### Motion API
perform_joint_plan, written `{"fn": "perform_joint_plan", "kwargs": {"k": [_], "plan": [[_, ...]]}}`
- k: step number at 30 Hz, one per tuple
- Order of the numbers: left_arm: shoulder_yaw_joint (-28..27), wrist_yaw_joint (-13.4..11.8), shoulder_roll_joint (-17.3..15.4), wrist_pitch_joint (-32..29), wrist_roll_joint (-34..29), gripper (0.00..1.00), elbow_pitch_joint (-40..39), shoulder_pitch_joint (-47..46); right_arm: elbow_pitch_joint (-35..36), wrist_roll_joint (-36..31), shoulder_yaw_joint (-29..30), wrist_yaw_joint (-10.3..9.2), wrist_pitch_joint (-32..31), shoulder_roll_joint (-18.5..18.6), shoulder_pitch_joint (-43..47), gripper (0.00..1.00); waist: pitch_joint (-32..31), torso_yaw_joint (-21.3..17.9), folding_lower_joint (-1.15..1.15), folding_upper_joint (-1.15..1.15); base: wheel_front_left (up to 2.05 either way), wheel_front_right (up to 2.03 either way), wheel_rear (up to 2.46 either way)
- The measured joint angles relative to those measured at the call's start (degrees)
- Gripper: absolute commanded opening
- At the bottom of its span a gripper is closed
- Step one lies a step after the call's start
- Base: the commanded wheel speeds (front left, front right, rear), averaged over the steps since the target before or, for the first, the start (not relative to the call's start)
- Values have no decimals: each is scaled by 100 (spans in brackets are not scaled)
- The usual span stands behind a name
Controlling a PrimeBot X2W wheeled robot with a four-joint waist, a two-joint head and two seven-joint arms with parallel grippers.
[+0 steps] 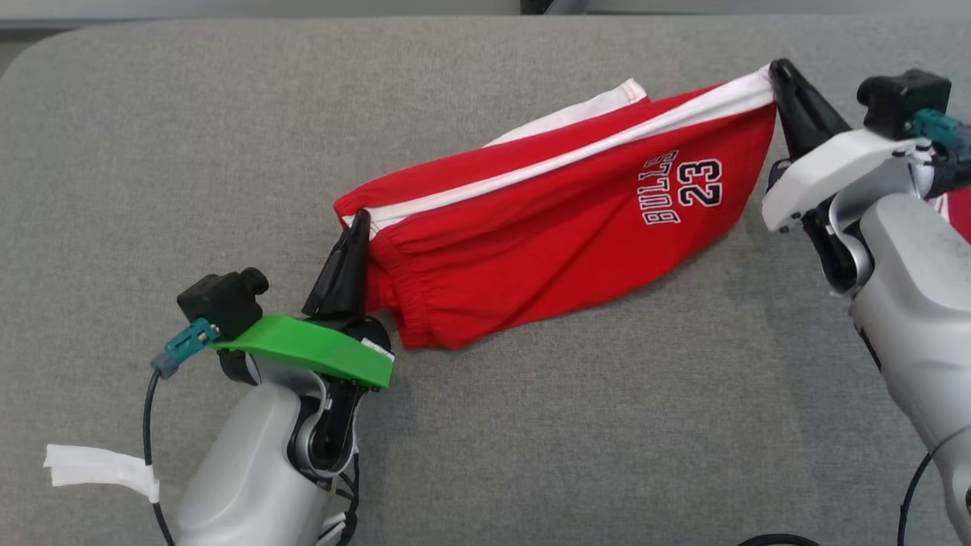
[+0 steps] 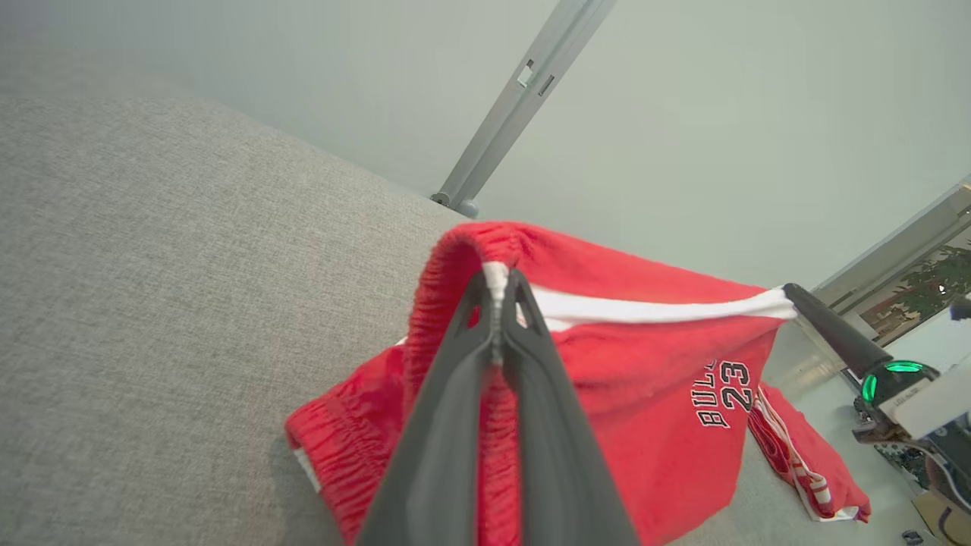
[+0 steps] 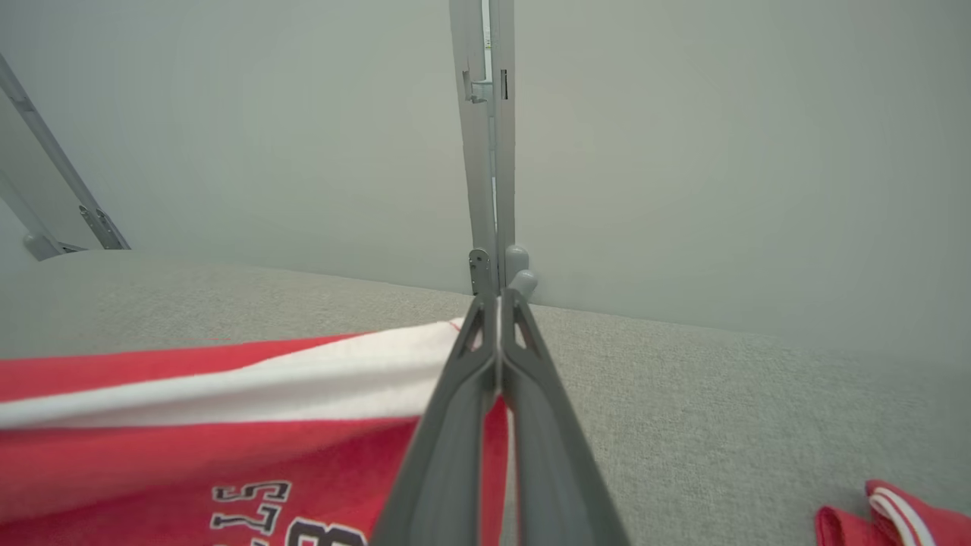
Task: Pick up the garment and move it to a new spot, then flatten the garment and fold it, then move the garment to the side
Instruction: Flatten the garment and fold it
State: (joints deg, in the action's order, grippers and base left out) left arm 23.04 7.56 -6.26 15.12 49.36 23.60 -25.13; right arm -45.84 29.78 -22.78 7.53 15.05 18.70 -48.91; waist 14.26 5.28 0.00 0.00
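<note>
While both grippers hold it, the red garment (image 1: 561,243), shorts printed with 23, hangs stretched across the middle of the grey padded surface (image 1: 531,455). In our head view it runs from between nine and ten o'clock to two o'clock. Our left gripper (image 1: 359,221), between nine and ten o'clock, pinches the gathered waistband. Our right gripper (image 1: 779,70), at two o'clock, pinches the white-striped corner. We judge the pick-up done and the move to a new spot in hand. Flattening, folding and setting aside remain. A second red garment (image 1: 957,214) lies at three o'clock.
</note>
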Motion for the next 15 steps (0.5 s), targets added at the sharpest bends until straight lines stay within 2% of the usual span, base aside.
{"fn": "perform_joint_plan", "kwargs": {"k": [8,15], "plan": [[140,0,199,0,-14,0,98,-361,-716,-292,-108,0,0,-34,-865,0,811,309,1,0,0,0,0],[122,0,307,0,-7,0,49,-469,-905,-359,-241,0,0,-81,-1278,0,1243,645,1,0,0,0,0]]}}
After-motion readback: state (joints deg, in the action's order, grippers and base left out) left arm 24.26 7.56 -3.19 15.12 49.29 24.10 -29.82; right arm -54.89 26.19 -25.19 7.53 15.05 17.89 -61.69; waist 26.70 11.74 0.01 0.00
